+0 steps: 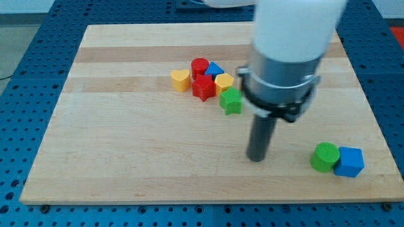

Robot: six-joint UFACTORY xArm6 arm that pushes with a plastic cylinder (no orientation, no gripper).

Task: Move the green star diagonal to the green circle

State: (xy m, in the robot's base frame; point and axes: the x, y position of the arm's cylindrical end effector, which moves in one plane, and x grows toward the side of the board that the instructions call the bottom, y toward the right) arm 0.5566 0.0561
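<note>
The green star [231, 101] lies near the board's middle, at the lower right edge of a cluster of blocks. The green circle [325, 156] sits at the view's lower right, touching a blue cube [349, 161] on its right. My tip [255, 158] rests on the board below and slightly right of the green star, well apart from it, and to the left of the green circle. The arm's wide white and grey body hangs above it.
The cluster left of and above the star holds a yellow heart [180, 80], a red cylinder [199, 66], a red star [203, 88], a blue block [214, 69] and a yellow block [223, 82]. The wooden board [126, 157] lies on a blue perforated table.
</note>
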